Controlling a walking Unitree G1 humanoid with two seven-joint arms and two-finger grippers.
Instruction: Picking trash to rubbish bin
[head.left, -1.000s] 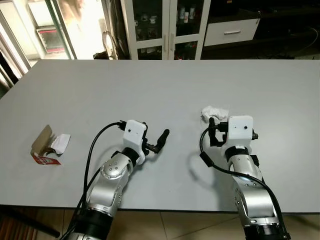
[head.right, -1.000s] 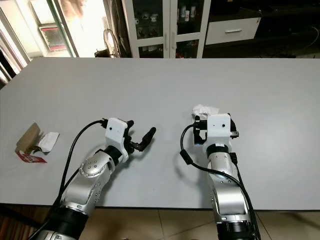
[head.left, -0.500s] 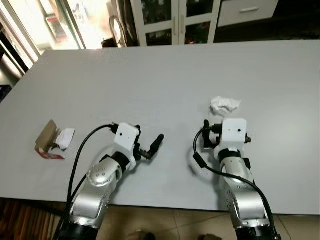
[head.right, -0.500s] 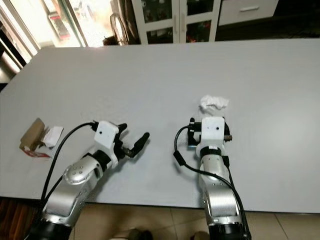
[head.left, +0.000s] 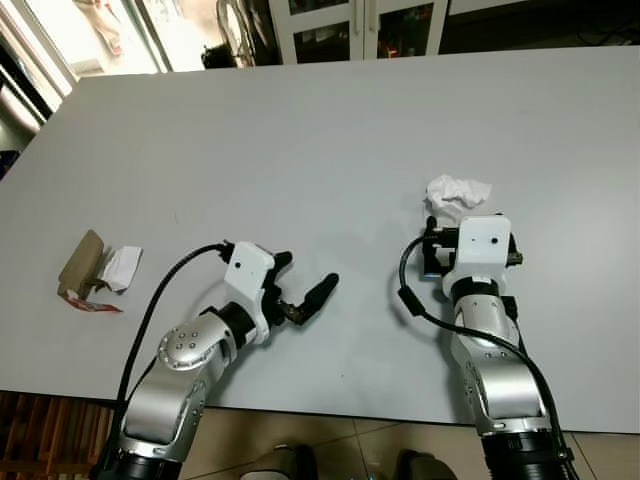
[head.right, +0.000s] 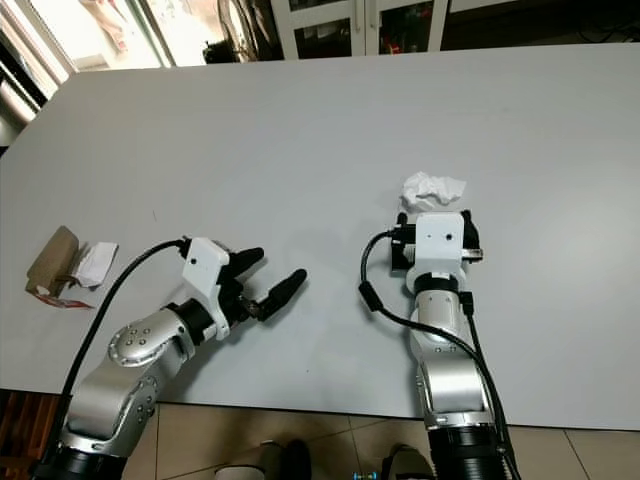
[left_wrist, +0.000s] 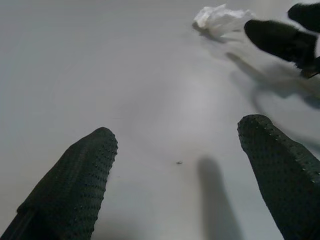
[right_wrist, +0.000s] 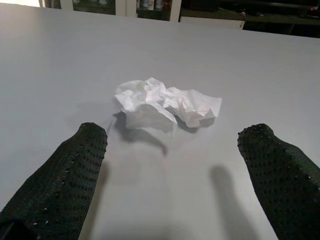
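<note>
I have the right gripper (right_wrist: 172, 185) low over the grey table (head.left: 300, 130), fingers spread, crumpled white tissue (right_wrist: 165, 105) lying just ahead of them, my left gripper (head.right: 262, 283) also parted, cardboard scrap (head.left: 82, 265) well off left.

No legible text, label or number on anything here.

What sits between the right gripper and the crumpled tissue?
Nothing: in the right wrist view, bare grey table lies between the open right gripper and the crumpled tissue.
</note>
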